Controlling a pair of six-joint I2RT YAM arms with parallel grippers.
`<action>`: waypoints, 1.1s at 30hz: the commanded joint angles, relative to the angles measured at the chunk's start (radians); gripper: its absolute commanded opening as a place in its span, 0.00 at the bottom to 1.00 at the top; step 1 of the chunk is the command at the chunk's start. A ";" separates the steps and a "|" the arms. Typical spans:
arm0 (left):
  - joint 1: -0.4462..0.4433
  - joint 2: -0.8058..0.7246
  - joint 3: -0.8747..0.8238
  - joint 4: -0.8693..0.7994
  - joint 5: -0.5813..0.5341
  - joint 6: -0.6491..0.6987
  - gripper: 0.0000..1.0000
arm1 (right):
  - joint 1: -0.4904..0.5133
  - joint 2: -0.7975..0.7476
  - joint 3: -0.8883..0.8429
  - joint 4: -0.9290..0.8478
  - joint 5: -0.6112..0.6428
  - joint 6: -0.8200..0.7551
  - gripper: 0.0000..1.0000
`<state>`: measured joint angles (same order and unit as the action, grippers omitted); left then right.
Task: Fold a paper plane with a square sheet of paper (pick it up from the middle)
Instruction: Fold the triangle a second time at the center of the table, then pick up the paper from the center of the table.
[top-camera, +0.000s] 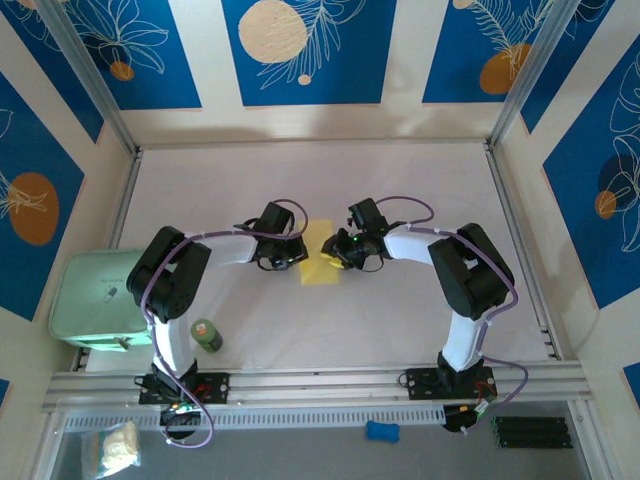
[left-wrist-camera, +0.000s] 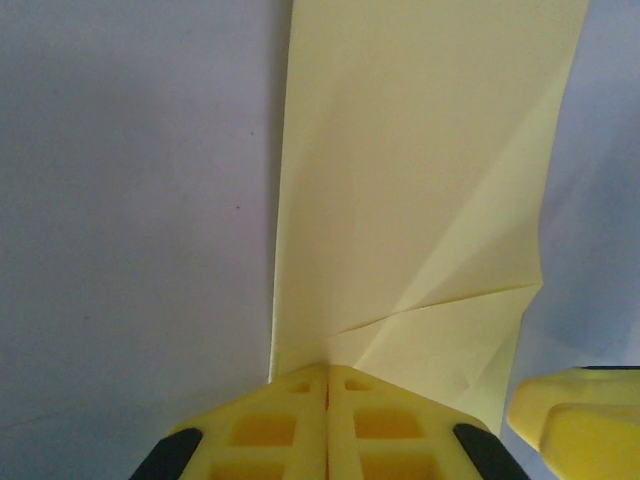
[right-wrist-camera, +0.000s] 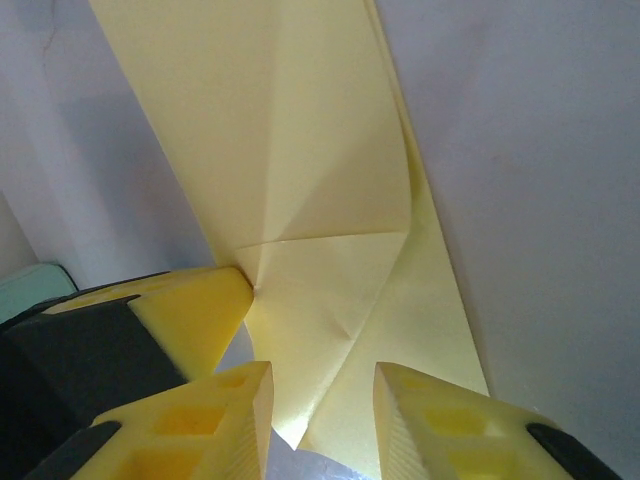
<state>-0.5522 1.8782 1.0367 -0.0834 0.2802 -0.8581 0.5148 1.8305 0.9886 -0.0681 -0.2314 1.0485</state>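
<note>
— Paper (top-camera: 320, 255) first: where do we find it?
— We find the pale-yellow sheet at the middle of the white table (top-camera: 400, 180), between the two arms. It is folded into a narrow strip. In both wrist views, slanting creases cross it.
— What is the left gripper (left-wrist-camera: 327, 375) doing?
— From its own wrist camera we see its yellow fingers (left-wrist-camera: 300, 385) pressed together with no gap. The near edge of the paper is pinched in the seam between them.
— And the right gripper (right-wrist-camera: 322, 385)?
— We see its fingers (right-wrist-camera: 430, 410) spread apart. A pointed corner of the paper lies in the gap, and neither finger clamps it. Just beside them, one finger (right-wrist-camera: 190, 305) of the left gripper meets the paper at a crease.
— Does the sheet lie flat on the table?
— We cannot tell whether it rests on the surface or hangs slightly above it.
— What else do we notice?
— A pale-green box (top-camera: 95, 295) sits at the table's left edge. A small green container (top-camera: 207, 335) stands near the left arm's base. Both are well apart from the paper.
</note>
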 joint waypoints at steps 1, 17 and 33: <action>0.010 0.021 -0.033 -0.012 -0.004 -0.005 0.08 | 0.010 0.028 0.035 -0.030 -0.005 0.014 0.32; 0.013 0.022 -0.041 -0.002 0.008 -0.019 0.08 | 0.024 0.073 0.069 -0.042 -0.006 0.031 0.32; 0.014 0.020 -0.050 0.010 0.010 -0.031 0.08 | 0.033 0.070 0.027 0.092 -0.089 0.038 0.21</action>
<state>-0.5457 1.8782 1.0153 -0.0364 0.2981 -0.8791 0.5407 1.9041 1.0340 -0.0090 -0.2794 1.0821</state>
